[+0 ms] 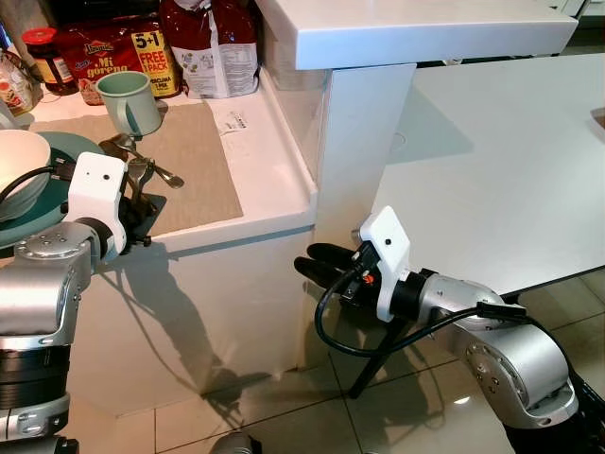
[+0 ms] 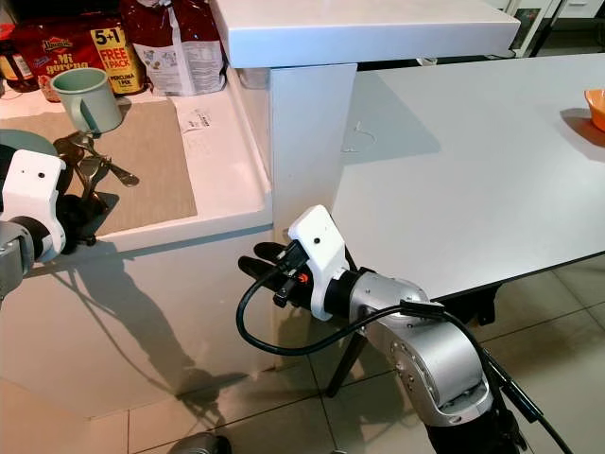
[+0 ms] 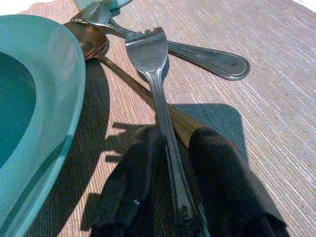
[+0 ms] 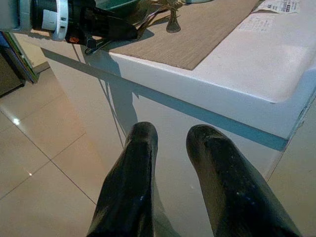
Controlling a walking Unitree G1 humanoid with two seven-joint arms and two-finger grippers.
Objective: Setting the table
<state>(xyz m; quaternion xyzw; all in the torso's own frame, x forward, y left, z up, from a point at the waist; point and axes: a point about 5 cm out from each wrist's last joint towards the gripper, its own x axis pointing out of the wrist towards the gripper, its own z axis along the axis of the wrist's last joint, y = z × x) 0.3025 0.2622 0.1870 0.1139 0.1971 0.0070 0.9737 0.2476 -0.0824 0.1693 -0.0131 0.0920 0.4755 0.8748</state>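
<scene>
Bowl: a white bowl (image 1: 17, 170) is sitting in a teal plate (image 1: 59, 151) at the left edge of the white counter (image 1: 274, 180), the plate lying partly on the tan placemat (image 1: 194, 165).
Left gripper: the left gripper (image 3: 170, 197) is reaching over the front edge of the counter onto the placemat, its two black fingers (image 3: 128, 187) parted around the handle of a fork (image 3: 153, 64), which is running between them with its tines pointing away toward the back of the mat.
Cutlery: a spoon (image 3: 91, 42) is lying just beside the plate's rim, its handle passing under the fork; a second utensil (image 3: 207, 57) is lying crosswise beyond it.
Mug: a pale green mug (image 1: 129, 101) is standing upright near the back edge of the placemat.
Packets: red food packets (image 1: 113, 52) and a red and white bag (image 1: 213, 47) are lining the back edge of the counter.
Paper slip: a small printed slip (image 1: 232, 123) is lying on the bare counter beside the mat's right edge.
Right gripper: the right gripper (image 4: 170, 143) is hanging below the counter's front corner, over the tiled floor (image 1: 284, 416), its fingers parted and grasping nothing.
Table: a white table (image 1: 492, 161) is stretching off to the right, with an orange bowl (image 2: 596, 106) at its far right edge.
</scene>
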